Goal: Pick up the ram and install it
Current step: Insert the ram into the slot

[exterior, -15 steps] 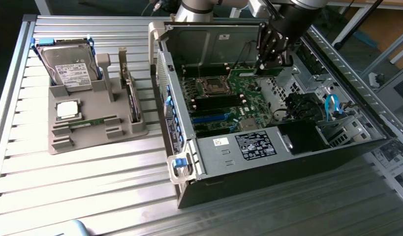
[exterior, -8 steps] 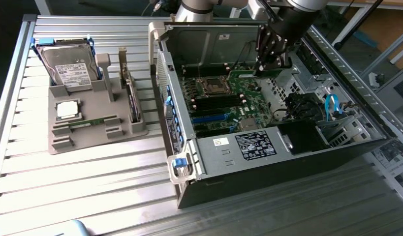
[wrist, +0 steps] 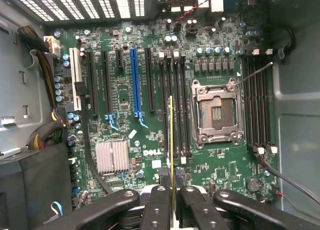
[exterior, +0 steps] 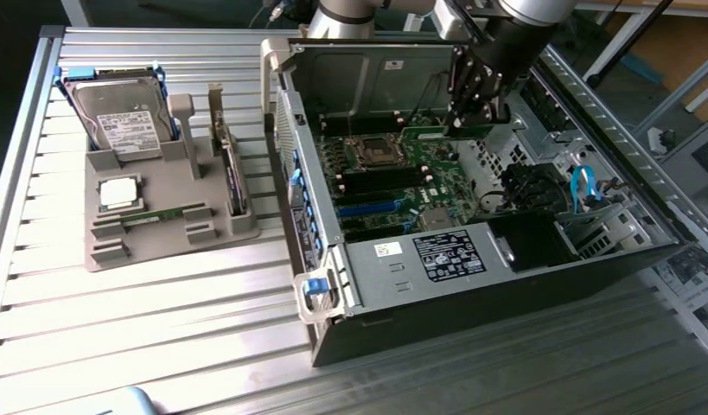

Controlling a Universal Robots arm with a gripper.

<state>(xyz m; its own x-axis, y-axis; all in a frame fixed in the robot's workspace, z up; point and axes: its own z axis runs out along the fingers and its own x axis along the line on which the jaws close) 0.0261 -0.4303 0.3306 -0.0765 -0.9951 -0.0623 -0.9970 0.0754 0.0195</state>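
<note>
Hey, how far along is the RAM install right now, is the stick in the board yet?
Pickup looks done: the claw is shut on the ram, held edge-on inside the open computer case. In hand: the stick hangs over the black memory slots beside the empty processor socket. Left: seating it; it does not look pressed into a slot yet.
</note>
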